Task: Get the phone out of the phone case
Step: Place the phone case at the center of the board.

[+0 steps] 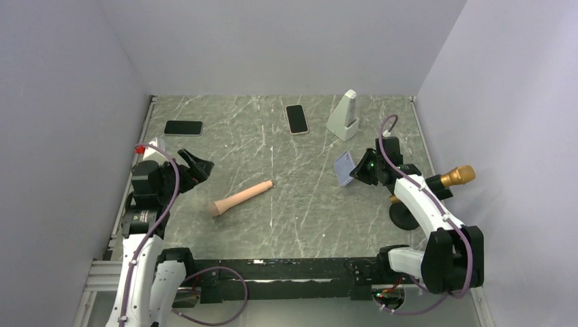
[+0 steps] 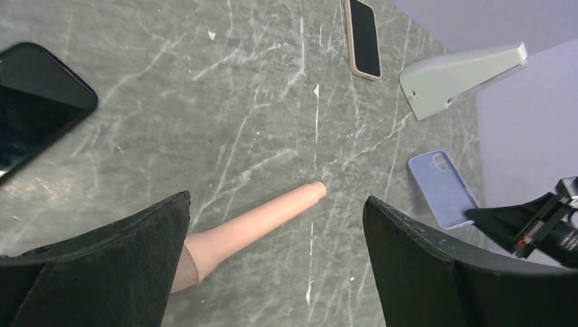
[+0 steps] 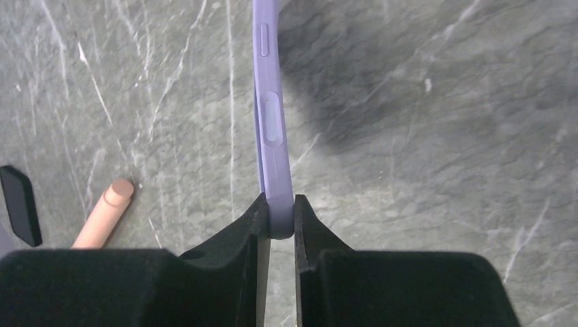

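My right gripper [image 1: 356, 174] is shut on the bottom edge of a lavender phone case [image 1: 343, 167] and holds it tilted, above the table at the right. In the right wrist view the case [image 3: 271, 122] stands edge-on between my fingers, with its side buttons showing, and the gripper [image 3: 280, 218] is clamped on it. The left wrist view shows the case's back [image 2: 442, 187] with the camera cutout. I cannot tell whether a phone is inside it. My left gripper [image 1: 198, 165] is open and empty at the left, its jaws wide apart [image 2: 276, 201] above the table.
A pink tapered handle [image 1: 240, 198] lies mid-table, below my left gripper [image 2: 252, 221]. A black phone [image 1: 183, 127] lies at the back left. A phone with a beige rim [image 1: 296, 118] and a white stand [image 1: 343, 117] are at the back. A gold microphone [image 1: 457, 176] is at the right wall.
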You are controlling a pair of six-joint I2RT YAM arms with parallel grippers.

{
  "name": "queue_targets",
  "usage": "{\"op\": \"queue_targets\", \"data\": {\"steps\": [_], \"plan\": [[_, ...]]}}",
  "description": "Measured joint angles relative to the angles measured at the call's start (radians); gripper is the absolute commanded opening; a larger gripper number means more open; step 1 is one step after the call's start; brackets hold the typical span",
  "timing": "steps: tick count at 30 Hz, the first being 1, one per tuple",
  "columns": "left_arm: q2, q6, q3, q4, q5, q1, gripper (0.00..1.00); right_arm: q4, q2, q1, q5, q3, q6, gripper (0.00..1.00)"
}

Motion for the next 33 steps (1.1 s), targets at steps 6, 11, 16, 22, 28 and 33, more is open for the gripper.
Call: {"op": "queue_targets", "data": {"steps": [6, 11, 16, 22, 28, 33], "plan": [[0.046, 0.117, 0.069, -0.062, 0.007, 0.000, 0.99, 0.039, 0.010, -0.035, 0.000, -0.003, -0.012, 0.00], [0.075, 0.120, 0.046, -0.063, 0.034, 0.000, 0.99, 0.054, 0.010, -0.035, 0.005, -0.029, -0.016, 0.44], [0.144, 0.119, 0.051, -0.062, 0.061, 0.000, 0.99, 0.016, -0.026, -0.035, 0.030, -0.029, -0.042, 0.74], [0.270, 0.107, 0.122, -0.072, 0.048, 0.034, 0.99, -0.060, -0.128, -0.035, 0.044, -0.009, -0.093, 0.80], [0.351, 0.058, 0.138, -0.012, 0.026, 0.178, 0.99, -0.112, -0.231, -0.007, -0.036, 0.048, -0.184, 0.88], [0.603, 0.163, 0.275, -0.029, -0.029, 0.268, 0.99, -0.108, -0.323, 0.056, -0.219, 0.064, -0.251, 0.91]]}}
